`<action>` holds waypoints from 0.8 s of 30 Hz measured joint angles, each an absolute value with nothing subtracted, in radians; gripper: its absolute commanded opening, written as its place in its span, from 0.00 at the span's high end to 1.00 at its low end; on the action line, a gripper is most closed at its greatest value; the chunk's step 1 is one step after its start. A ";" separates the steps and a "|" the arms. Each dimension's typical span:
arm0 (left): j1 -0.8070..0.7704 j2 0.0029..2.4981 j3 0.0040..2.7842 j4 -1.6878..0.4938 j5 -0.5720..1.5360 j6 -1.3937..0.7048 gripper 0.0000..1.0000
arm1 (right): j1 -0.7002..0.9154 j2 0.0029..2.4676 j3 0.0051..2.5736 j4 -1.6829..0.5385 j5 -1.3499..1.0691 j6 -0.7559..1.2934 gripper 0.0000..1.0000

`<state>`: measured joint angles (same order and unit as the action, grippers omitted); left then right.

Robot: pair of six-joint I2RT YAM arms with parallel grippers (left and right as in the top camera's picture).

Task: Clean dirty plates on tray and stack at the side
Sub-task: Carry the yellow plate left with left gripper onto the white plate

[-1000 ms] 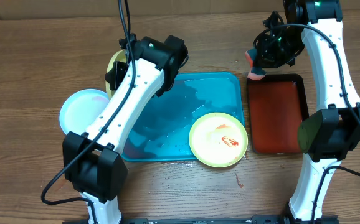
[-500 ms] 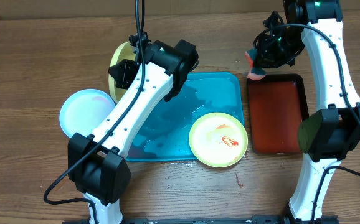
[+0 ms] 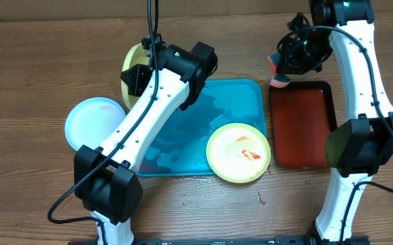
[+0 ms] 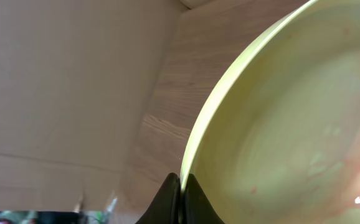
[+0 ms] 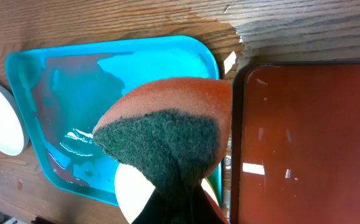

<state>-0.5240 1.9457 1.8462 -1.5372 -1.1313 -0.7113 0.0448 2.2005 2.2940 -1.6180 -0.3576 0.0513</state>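
Pinch on the left: the left gripper [image 4: 181, 186] has its jaws pressed tight on the rim of a lime-yellow plate [image 4: 279, 124], which is tipped up on edge beyond the eleven o'clock corner of the turquoise tray [image 3: 230, 102]. Over to the right gripper [image 5: 180, 205], clamped on an orange sponge [image 5: 167, 124] with its green scouring face showing, at the eleven o'clock corner of the dark red tray [image 3: 302, 126]. A second lime-yellow plate [image 3: 238, 152], smeared red, overhangs the turquoise tray's five o'clock corner. The light blue plate [image 3: 91, 122] sits on the table [image 3: 47, 54] at its nine o'clock.
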 measured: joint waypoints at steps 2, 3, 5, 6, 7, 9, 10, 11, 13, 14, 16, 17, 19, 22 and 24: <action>-0.521 1.946 1.846 -1.518 -1.089 -0.712 0.96 | 0.045 2.201 2.294 -1.621 -0.358 0.051 0.96; -0.519 1.946 1.846 -1.510 -1.064 -0.711 0.95 | 0.045 2.201 2.294 -1.622 -0.358 0.052 0.96; -0.506 1.946 1.846 -1.487 -1.000 -0.702 0.96 | 0.045 2.201 2.294 -1.623 -0.358 0.051 0.96; -0.496 1.946 1.846 -1.470 -0.961 -0.686 0.95 | 0.045 2.201 2.294 -1.624 -0.358 0.051 0.96; -0.484 1.946 1.846 -1.454 -0.919 -0.668 0.95 | 0.044 2.201 2.294 -1.625 -0.358 0.051 0.96; -0.446 1.946 1.846 -1.422 -0.823 -0.613 0.95 | 0.045 2.201 2.294 -1.623 -0.358 0.051 0.96; -0.422 1.946 1.846 -1.407 -0.771 -0.579 0.95 | 0.045 2.201 2.294 -1.624 -0.358 0.052 0.96; -0.391 1.946 1.846 -1.396 -0.712 -0.540 0.95 | 0.045 2.201 2.294 -1.624 -0.358 0.051 0.96; -0.325 1.946 1.846 -1.381 -0.599 -0.471 0.95 | 0.045 2.201 2.294 -1.624 -0.358 0.052 0.96; -0.289 1.946 1.846 -1.376 -0.546 -0.437 0.95 | 0.045 2.201 2.294 -1.624 -0.358 0.051 0.96; -0.214 1.946 1.846 -1.366 -0.451 -0.380 0.96 | 0.045 2.201 2.294 -1.624 -0.358 0.052 0.96; -0.170 1.946 1.846 -1.360 -0.406 -0.355 0.95 | 0.045 2.201 2.294 -1.625 -0.358 0.051 0.96; -0.084 1.946 1.846 -1.344 -0.327 -0.313 0.96 | 0.045 2.201 2.294 -1.626 -0.358 0.052 0.96; 0.048 1.946 1.843 -1.308 -0.222 -0.274 0.95 | 0.045 2.201 2.294 -1.628 -0.358 0.052 0.96; 0.140 1.944 1.827 -1.278 -0.155 -0.257 0.96 | 0.045 2.201 2.294 -1.629 -0.358 0.051 0.96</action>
